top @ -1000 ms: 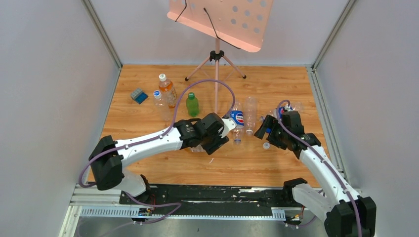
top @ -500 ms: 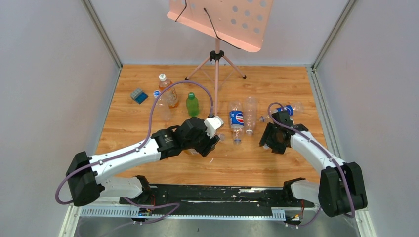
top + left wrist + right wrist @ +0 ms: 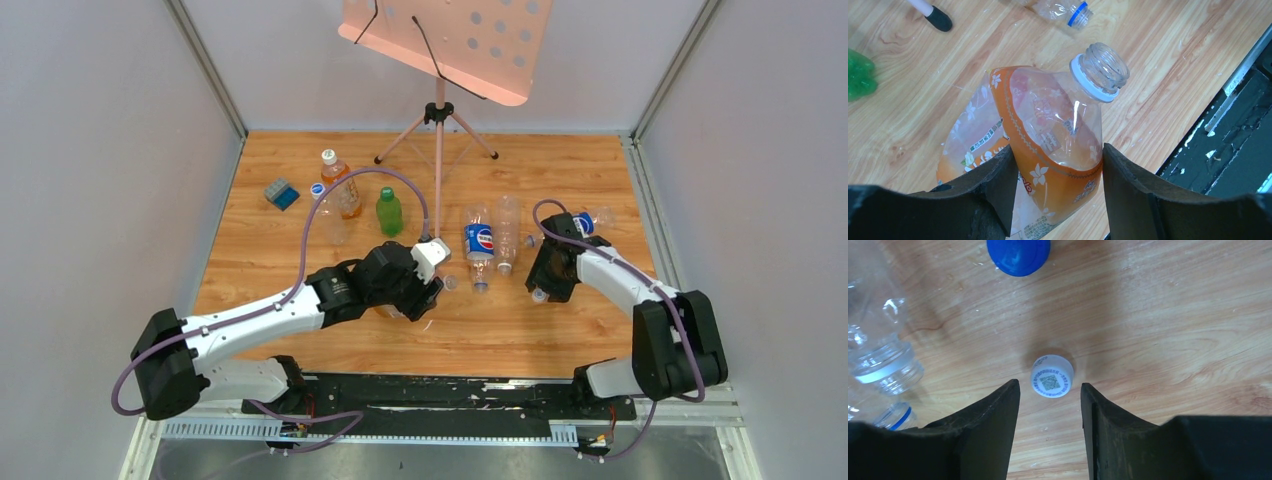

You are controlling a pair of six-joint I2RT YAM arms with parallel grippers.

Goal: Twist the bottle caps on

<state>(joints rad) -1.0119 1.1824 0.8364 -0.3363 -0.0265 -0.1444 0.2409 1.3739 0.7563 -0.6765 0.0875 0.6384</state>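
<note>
From above, the right gripper hangs over the white cap, right of centre. Left wrist: the left gripper clamps an orange-labelled bottle, open neck pointing upper right. Right wrist: the cap sits mid-frame between narrow jaws, untouched.

Wears white shells and black joints on left arm and right arm, trails lilac cable, ends in blunt black fingers, mounts on black plate at table's near edge.
</note>
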